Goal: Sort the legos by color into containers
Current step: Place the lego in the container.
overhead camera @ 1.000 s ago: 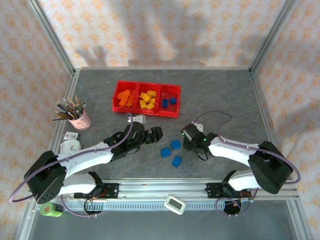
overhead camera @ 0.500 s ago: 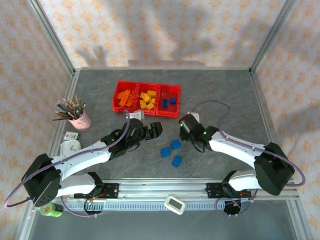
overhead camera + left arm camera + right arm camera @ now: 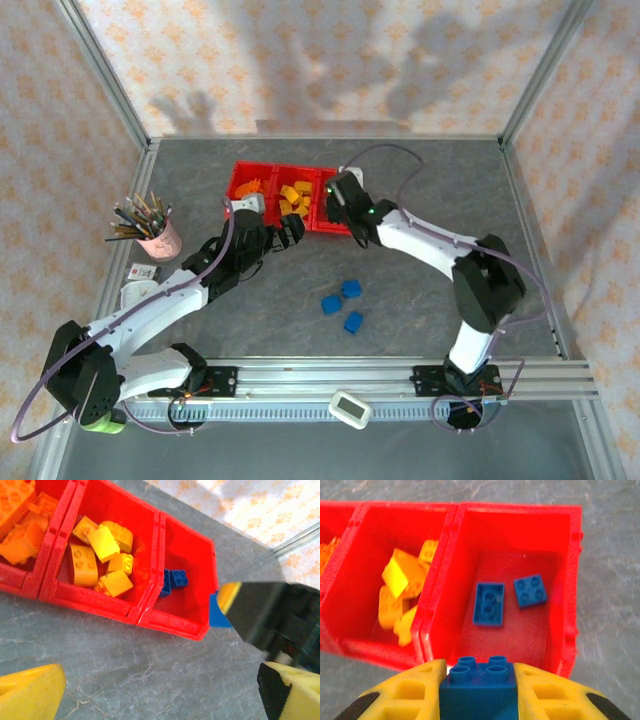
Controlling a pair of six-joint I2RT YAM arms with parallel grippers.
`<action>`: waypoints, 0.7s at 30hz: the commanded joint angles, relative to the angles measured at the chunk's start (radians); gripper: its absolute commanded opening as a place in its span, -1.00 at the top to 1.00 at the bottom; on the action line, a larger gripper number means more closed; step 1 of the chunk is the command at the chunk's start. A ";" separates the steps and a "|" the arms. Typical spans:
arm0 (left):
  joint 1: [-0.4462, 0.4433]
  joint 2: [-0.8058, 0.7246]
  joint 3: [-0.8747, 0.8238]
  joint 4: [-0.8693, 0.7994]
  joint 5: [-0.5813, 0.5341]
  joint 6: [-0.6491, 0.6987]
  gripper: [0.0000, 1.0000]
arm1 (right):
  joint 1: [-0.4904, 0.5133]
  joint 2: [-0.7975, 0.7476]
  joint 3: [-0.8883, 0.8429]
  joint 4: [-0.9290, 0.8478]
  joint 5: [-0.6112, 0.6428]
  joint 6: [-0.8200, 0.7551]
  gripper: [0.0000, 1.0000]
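The legos are mostly sorted, as I read it. One blue two-by-two brick [image 3: 480, 686] is pinched, studs up, between the yellow fingers [image 3: 405, 692] of the right gripper [image 3: 481, 674]. It hangs just over the 6 o'clock wall of the blue bin [image 3: 520, 630], at the 3 o'clock end of the red tray [image 3: 238, 182]. That bin holds two blue bricks [image 3: 488, 604] [image 3: 530, 590] lying flat and apart, so the carried one would be its third once let go. The middle bin holds the yellow bricks [image 3: 102, 542], about six in a loose heap. The 9 o'clock bin holds the orange bricks [image 3: 22, 535], which are piled too tightly to count. The left gripper [image 3: 160, 687] has its fingers spread wide with nothing between them. It is poised over bare table [image 3: 125, 655] just off the tray's 6 o'clock side. Further out, three loose blue bricks [image 3: 351, 289] [image 3: 331, 304] [image 3: 354, 322] sit close together on the table at about 5 o'clock from the tray, not yet sorted. That makes six blue bricks in all: two binned, one in the air and three waiting. I see no orange or yellow brick on the table, so only blue work appears to be left. At 9 o'clock from the tray stands a pink cup of pencils [image 3: 160, 240], which has no part in the sorting.
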 commanded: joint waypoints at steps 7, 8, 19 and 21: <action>0.049 0.087 0.056 0.025 0.063 0.030 -0.98 | -0.076 0.248 0.277 0.023 0.014 -0.128 0.37; 0.052 0.091 0.061 0.022 0.065 0.028 -0.99 | -0.079 0.265 0.297 0.023 0.025 -0.135 0.32; 0.055 0.063 0.061 0.036 0.094 0.032 -0.98 | -0.092 0.193 0.260 0.053 -0.067 -0.179 -0.11; 0.054 0.053 0.051 0.038 0.101 0.033 -0.98 | -0.089 0.126 0.185 0.077 -0.080 -0.176 -0.14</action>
